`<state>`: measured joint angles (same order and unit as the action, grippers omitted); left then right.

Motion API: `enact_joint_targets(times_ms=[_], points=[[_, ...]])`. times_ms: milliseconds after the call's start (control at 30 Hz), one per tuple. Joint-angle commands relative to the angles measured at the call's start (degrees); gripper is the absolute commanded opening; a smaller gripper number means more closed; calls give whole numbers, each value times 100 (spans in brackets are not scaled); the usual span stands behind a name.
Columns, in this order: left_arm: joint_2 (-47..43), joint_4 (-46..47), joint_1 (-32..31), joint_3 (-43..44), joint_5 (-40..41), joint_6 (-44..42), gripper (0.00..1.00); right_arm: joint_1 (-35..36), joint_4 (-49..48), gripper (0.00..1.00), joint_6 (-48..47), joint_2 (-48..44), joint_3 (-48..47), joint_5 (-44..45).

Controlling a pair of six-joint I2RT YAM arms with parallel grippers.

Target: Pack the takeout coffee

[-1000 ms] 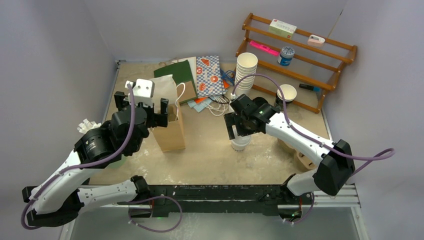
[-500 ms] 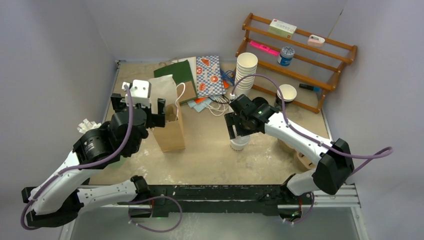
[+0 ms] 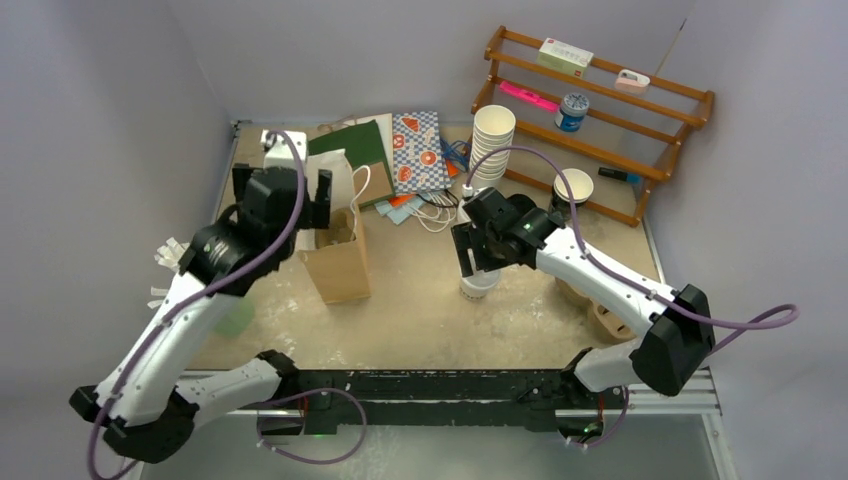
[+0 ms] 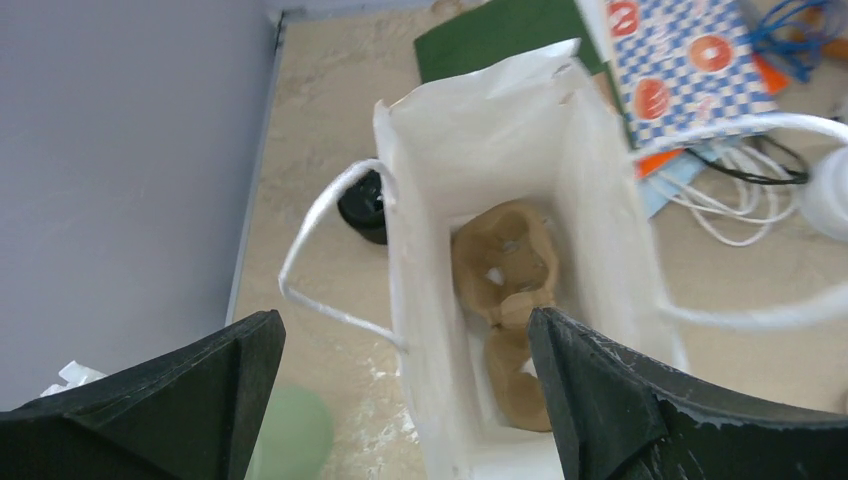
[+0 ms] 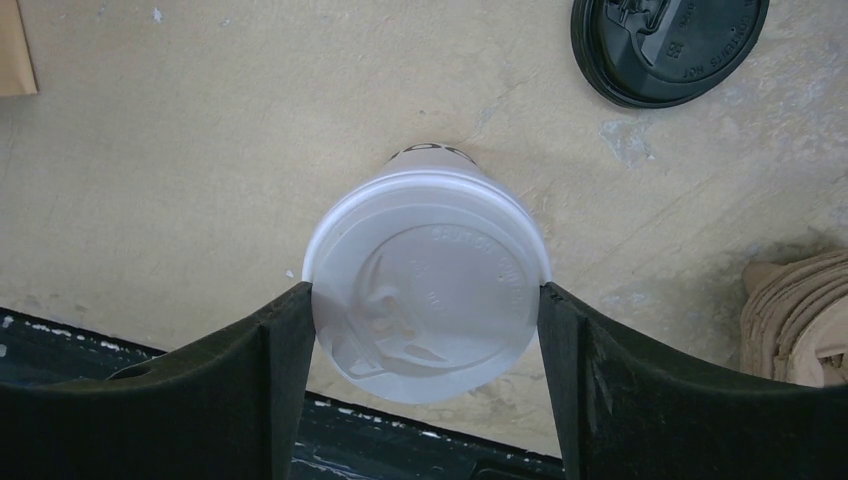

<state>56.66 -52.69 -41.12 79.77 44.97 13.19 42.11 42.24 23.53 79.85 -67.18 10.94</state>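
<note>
Table (image 3: 420, 310) sandy and scuffed, with a wooden rack (image 3: 705, 108) at the far right corner.

Brown paper bag (image 3: 340, 270) upright left of centre, mouth open, white cord handles arching over both sides. Left gripper (image 3: 282, 190) hangs to the left of that mouth, jaws spread wide, holding nothing.

Stack of plain cups (image 3: 491, 145) at the back, not involved.

Pulp carrier tray (image 4: 505, 270) lies at the bottom of the bag, its cells showing in the left wrist view.

White-lidded cup (image 5: 428, 300) stands on the table right of centre, well apart from the bag. Right gripper (image 5: 428, 295) brackets it, a finger against the lid's rim on each side; I read this as a grasp, the cup not yet lifted.

Black lid (image 5: 668, 45) sits just beyond; cannot tell whether a cup is under it.

Risks, as I judge them:
- Contact looks high, at the lid. A squeeze there could pop the lid or let the tapered cup slip on the lift.
- The left arm is beside the bag's mouth, so bringing the cup over invites a clash.
- The narrow mouth and loose handles could snag the cup and tip the light bag.
- A cup that misses a tray cell would end up leaning.
</note>
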Motion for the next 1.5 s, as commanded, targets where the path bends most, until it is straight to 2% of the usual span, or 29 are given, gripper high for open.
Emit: enact_joint_targets(times_ms=[0, 200, 333, 433, 567, 700, 767, 933, 967, 1267, 1467], points=[[427, 165, 1711, 169, -2138, -430, 100, 37, 14, 73, -90, -210, -141, -48], [321, 364, 2150, -133, -2334, -197, 100, 38, 148, 72, -132, -305, -202, -153], [447, 554, 2281, -392, -2886, -93, 97, 34, 192, 71, -280, -331, -280, -206], [597, 648, 2293, -506, -2838, 41, 91, 35, 182, 69, -316, -329, -312, -228], [655, 670, 2293, -637, -2014, 176, 80, 36, 154, 68, -368, -367, -324, -201], [607, 887, 2293, -901, -2031, 228, 69, 34, 201, 66, -418, -424, -480, -133], [589, 940, 2293, -988, -2089, 272, 58, 36, 257, 66, -443, -465, -601, -90], [421, 1164, 2293, -1191, -2851, 525, 4, 39, 425, 64, -459, -656, -954, 38], [390, 1220, 2293, -1207, -3064, 619, 0, 35, 442, 63, -455, -714, -1024, 87], [238, 1688, 2284, -994, -4770, 1448, 0, 27, 834, 61, -402, -1021, -1357, 655], [194, 2022, 2264, -936, -5422, 1893, 0, 27, 1281, 62, -395, -1157, -1720, 1281]])
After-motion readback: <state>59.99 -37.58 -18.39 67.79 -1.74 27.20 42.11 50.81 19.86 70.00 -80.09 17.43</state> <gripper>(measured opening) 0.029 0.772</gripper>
